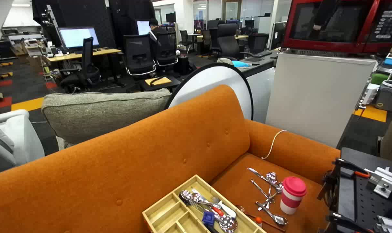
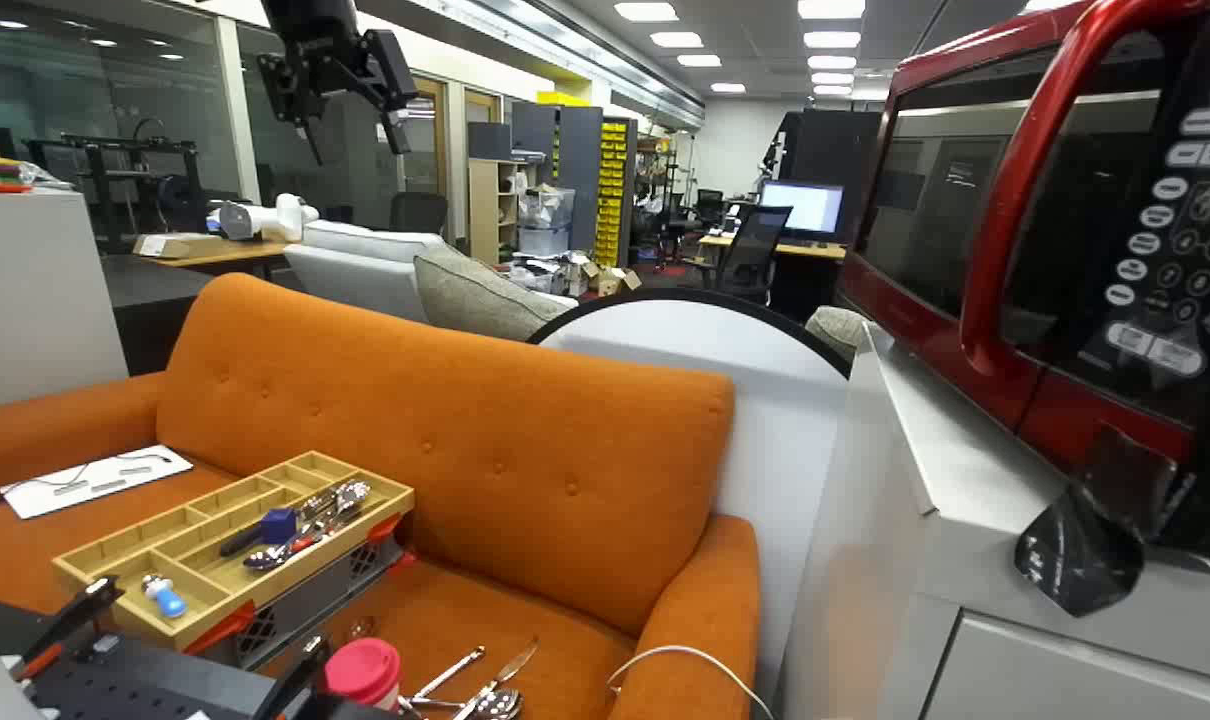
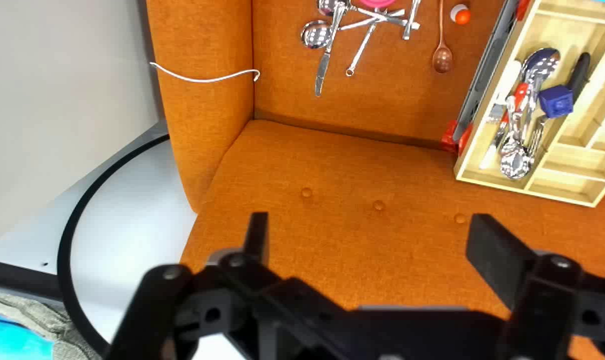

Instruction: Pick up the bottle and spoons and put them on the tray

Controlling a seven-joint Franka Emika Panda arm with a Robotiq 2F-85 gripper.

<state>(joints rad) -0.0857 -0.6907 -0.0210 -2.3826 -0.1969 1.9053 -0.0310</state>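
The bottle [image 1: 292, 197], pale with a pink-red lid and band, stands upright on the orange sofa seat. Its lid [image 3: 377, 2] is cut off by the top edge in the wrist view. Beside it, silver spoons [image 1: 276, 218] lie crossed with a knife [image 3: 324, 70]; a round spoon bowl [image 3: 316, 34] shows at the left of that pile. The tan wooden tray [image 2: 305, 562] holds mixed utensils and a blue block; several compartments are bare. High above the sofa hangs my gripper [image 2: 355, 145], its jaws wide apart with only sofa fabric behind them in the wrist view.
Between pile and tray lie a wooden spoon [image 3: 441, 59] and a small orange-capped item [image 3: 461, 15]. A white cord [image 3: 207, 79] crosses the armrest. The backrest [image 1: 134, 155] rises behind the seat. A black cart [image 2: 165, 672] borders the front; a red microwave [image 1: 328, 26] tops a cabinet.
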